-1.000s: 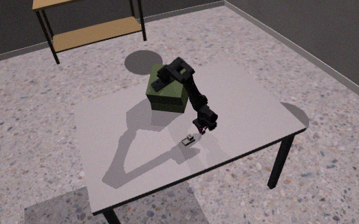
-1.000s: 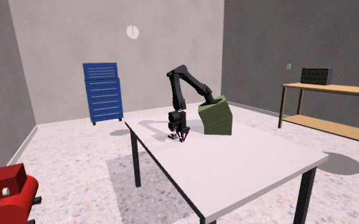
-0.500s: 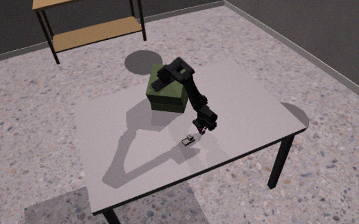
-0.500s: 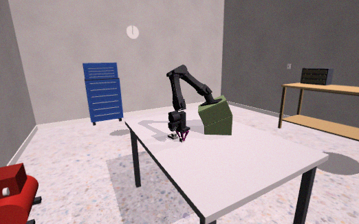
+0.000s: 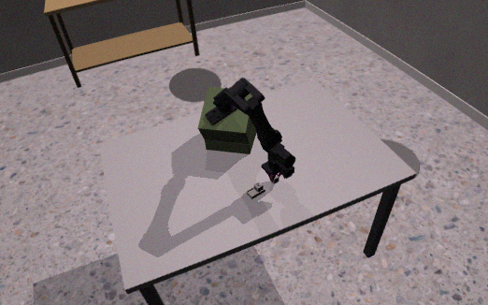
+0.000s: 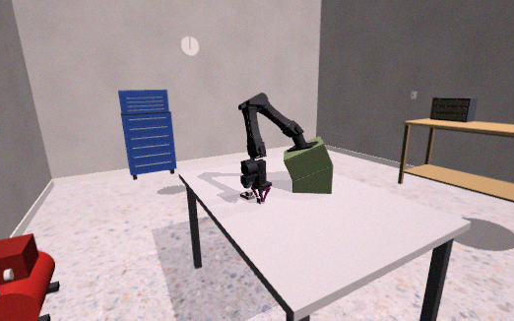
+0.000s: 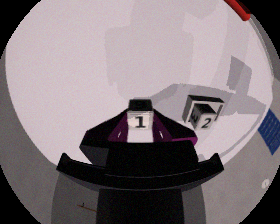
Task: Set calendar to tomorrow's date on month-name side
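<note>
The counter (image 5: 348, 140) (image 6: 347, 236) has a smooth, matte pale top with a thin dark edge on one long side and straight black legs. Under it runs a speckled floor (image 5: 451, 225) (image 6: 96, 212), flecked with blue, rust and gray. The walls are plain, one pale and the next charcoal; a round white clock (image 6: 189, 45) hangs on the pale one. In front of it stands a boxy blue cabinet (image 6: 149, 140) with slim pale lines across its drawers. By the dark wall is a wood-topped shelf table (image 5: 133, 47) (image 6: 470, 127) with dark legs, and a red, rounded machine (image 6: 22, 286) sits on the floor.

A faceted, dull green block (image 5: 228, 140) (image 6: 312, 172) carries the jointed black arm (image 5: 265, 128) (image 6: 252, 130). Its tool (image 5: 275, 178) (image 6: 261, 198) (image 7: 140, 112), with magenta fingers, is pinching a small pale cube (image 7: 140, 120) whose "1" looks upright in the wrist view. Just beside it, the shallow dark-rimmed tray (image 5: 253, 194) (image 6: 246, 197) (image 7: 190, 104) rests on the counter with the other cube (image 5: 258, 187) (image 7: 204, 118), marked "2", in it.
</note>
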